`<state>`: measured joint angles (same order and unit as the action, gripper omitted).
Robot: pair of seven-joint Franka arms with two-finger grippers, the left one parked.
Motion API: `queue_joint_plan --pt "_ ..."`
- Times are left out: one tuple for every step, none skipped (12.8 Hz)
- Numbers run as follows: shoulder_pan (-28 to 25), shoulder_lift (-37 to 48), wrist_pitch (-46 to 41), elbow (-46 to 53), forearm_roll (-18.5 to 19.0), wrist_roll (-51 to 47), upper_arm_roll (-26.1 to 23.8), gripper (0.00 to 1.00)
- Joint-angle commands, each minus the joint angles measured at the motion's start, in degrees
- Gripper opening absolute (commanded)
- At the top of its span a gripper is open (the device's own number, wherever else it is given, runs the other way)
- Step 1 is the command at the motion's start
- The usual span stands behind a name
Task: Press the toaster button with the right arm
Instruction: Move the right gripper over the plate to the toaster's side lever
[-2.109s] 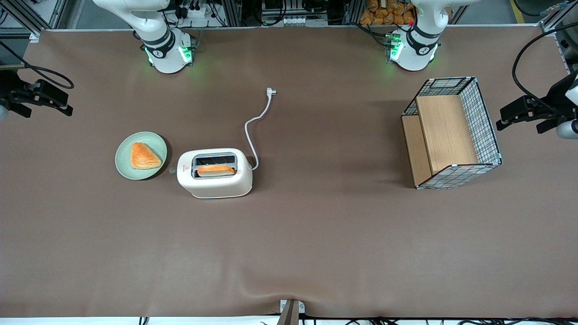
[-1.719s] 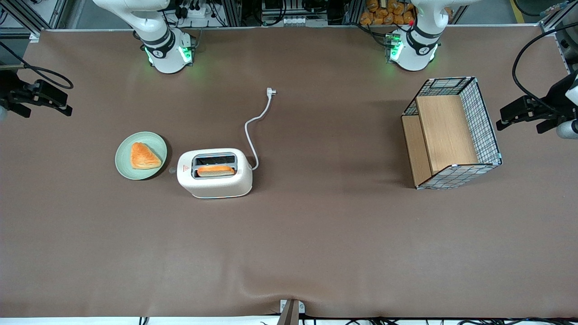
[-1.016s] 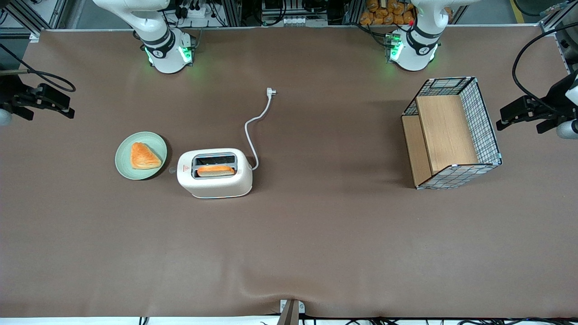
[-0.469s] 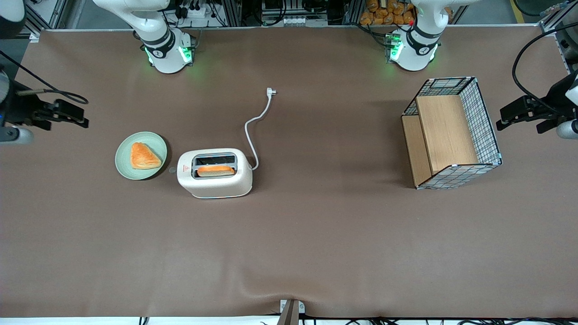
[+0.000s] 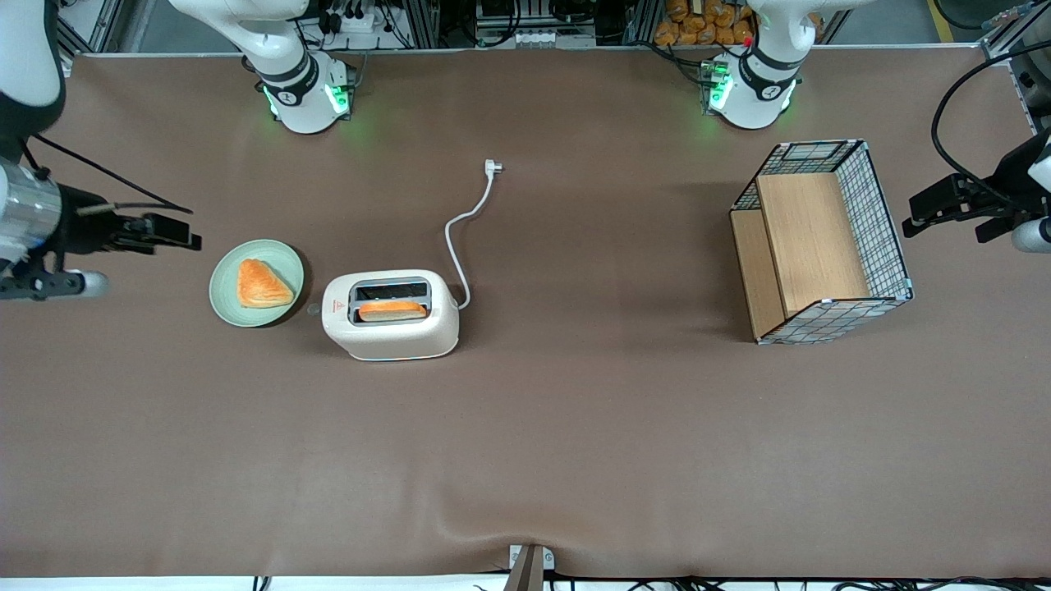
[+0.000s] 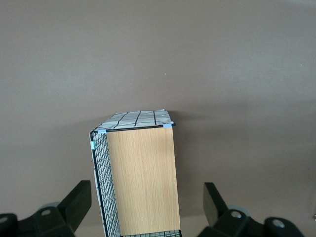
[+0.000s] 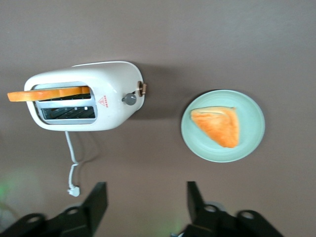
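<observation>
While right arm hangs at working end of bench, front view shows tool near green plate, well apart from toaster. Toaster button pokes toward plate, bread slice in nearer slot. Right wrist view: tool fingers spread wide, holding nothing; button clear on narrow end. Approach step, judging; next move calls for lining up above button, then pressing down.
</observation>
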<state>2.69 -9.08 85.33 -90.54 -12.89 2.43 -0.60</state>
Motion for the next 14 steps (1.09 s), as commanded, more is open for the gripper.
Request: queue_joint_plan --pt "0.12 -1.46 3.34 -2.52 -2.49 -0.15 -0.45 0.14" --pt "-0.49 -2.07 5.01 -3.84 -2.49 -0.15 -0.45 0.03" --pt "-0.76 -2.43 6.5 -4.89 -2.58 -0.06 -0.54 0.0" --pt "-0.85 -2.6 8.17 -6.56 -3.88 0.12 -0.63 0.0" --pt "-0.85 -2.61 9.75 -8.49 -7.46 0.38 -0.63 0.0" --pt "-0.76 -2.69 12.21 -10.86 -9.24 0.82 -0.63 0.0" --pt "-1.02 -2.69 15.71 -13.32 -9.78 1.69 -0.63 0.0" --pt "-1.72 -2.69 18.7 -14.82 -9.78 2.05 -0.71 0.0" --pt "-2.25 -3.04 20.56 -15.71 -10.65 2.49 -0.72 0.0" --pt "-2.43 -4.09 21.45 -15.89 -11.79 3.88 -0.72 0.0" --pt "-2.34 -5.32 22.42 -15.98 -12.94 5.03 -0.72 0.0" --pt "-2.25 -6.11 23.21 -16.24 -13.99 6.0 -0.72 0.0" --pt "-2.51 -6.56 24.17 -16.68 -15.05 6.09 -0.72 0.0" --pt "-2.86 -6.82 25.84 -17.55 -15.75 6.27 -0.72 0.0"
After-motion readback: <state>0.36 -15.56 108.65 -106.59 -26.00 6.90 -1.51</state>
